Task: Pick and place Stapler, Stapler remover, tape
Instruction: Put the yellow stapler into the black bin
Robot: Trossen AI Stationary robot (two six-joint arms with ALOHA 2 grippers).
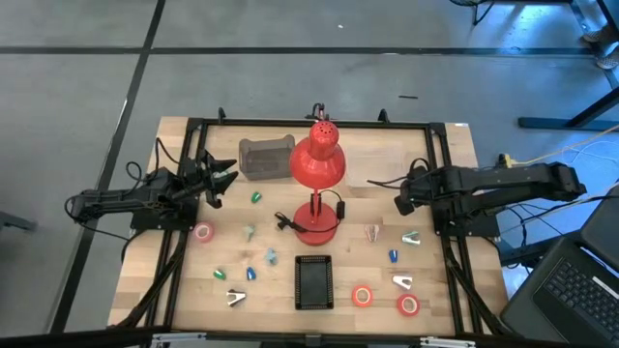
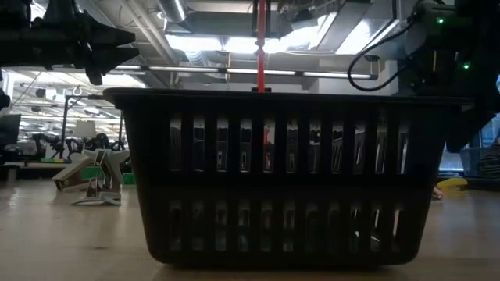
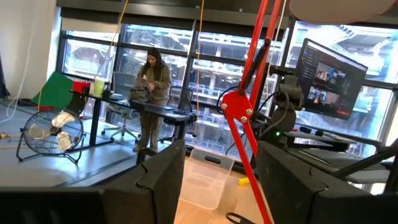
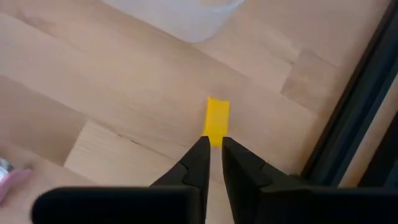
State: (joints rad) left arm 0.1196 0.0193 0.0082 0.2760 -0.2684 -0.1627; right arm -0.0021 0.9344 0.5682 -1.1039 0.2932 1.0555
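My right gripper (image 4: 212, 151) hangs over the bare wood of the table (image 1: 455, 164) near its right rail, jaws almost together with only a thin slit between them and nothing held, their tips just short of a small yellow tab (image 4: 217, 119) lying flat. My left gripper (image 1: 224, 180) waits raised beside the grey bin (image 1: 265, 158), jaws apart and empty. The tape rolls lie well away: one pink (image 1: 203, 232), two red (image 1: 362, 296) beside the black basket (image 1: 313, 281).

No text, label, brand, number or sign can be read anywhere in these views.
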